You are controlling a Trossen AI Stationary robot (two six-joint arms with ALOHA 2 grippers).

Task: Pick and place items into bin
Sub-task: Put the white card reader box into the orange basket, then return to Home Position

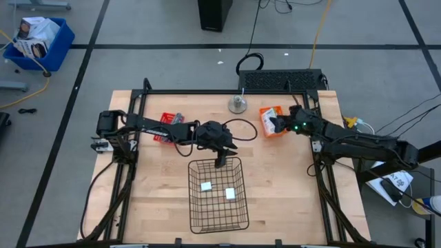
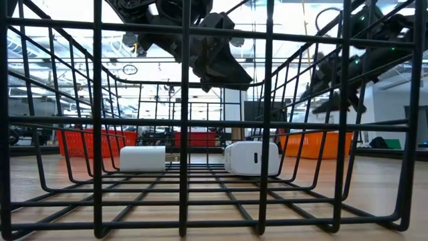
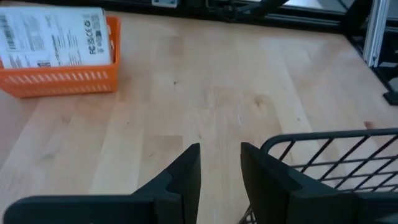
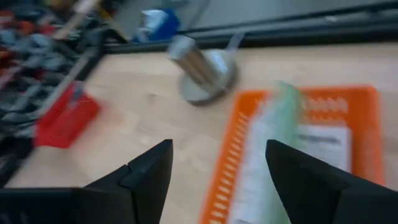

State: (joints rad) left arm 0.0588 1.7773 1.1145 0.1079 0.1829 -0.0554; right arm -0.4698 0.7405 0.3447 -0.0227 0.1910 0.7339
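left gripper empty, fingers parted, over black wire bin's rim, likely post-drop | two white blocks inside | right gripper spread wide above orange basket, apparently to grab white packet

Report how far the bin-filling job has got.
Done: two white blocks lie in the wire basket. In hand: nothing; the left gripper is over the basket's far rim, narrowly open and empty, while the right gripper is open over the orange tray. Left: the white packets in that tray.
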